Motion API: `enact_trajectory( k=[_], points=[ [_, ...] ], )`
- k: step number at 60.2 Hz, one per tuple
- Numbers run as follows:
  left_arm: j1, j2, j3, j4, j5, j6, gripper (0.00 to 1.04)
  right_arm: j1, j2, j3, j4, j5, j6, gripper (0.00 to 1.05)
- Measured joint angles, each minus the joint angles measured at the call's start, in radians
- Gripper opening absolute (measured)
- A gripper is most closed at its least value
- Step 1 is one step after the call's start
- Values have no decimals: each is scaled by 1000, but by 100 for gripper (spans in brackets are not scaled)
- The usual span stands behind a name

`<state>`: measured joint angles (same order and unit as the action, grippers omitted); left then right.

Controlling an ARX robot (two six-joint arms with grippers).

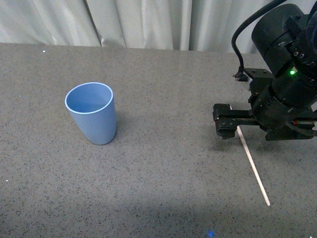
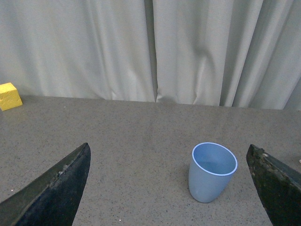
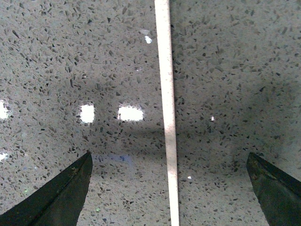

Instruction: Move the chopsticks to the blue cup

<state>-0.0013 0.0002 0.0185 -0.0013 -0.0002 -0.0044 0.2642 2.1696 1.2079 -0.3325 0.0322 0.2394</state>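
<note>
The blue cup [image 1: 91, 119] stands upright on the grey speckled table, left of the middle. It also shows in the left wrist view [image 2: 211, 172], ahead of my open, empty left gripper [image 2: 168, 149] and nearer its right finger. The chopstick [image 1: 253, 166], a thin pale stick, lies flat on the table at the right. My right gripper [image 1: 233, 124] is open low over its far end. In the right wrist view the chopstick [image 3: 165, 94] runs straight between the two spread fingers of the right gripper [image 3: 169, 155], touching neither. The left gripper is not in the front view.
A pale curtain [image 1: 148, 22] hangs along the table's far edge. A yellow block [image 2: 9, 95] sits on the table far to the left in the left wrist view. Bare table [image 1: 163, 163] lies between the cup and the chopstick.
</note>
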Motion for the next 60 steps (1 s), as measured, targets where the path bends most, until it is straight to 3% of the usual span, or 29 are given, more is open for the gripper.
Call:
enact_trajectory(
  k=[5,15,35,51,60],
  points=[
    [0,0,0,0,0,0,98,7,23,27,-18,4,24,89],
    [0,0,0,0,0,0,98,5,59,78,-68,24,46,51],
    [0,0,0,0,0,0,98,5,84,109,-122,31,65,4],
    [0,0,0,0,0,0,98,11,80,109,-92,16,82,1],
    [0,0,0,0,0,0,98,35,3,54,34,49,54,1]
  ],
)
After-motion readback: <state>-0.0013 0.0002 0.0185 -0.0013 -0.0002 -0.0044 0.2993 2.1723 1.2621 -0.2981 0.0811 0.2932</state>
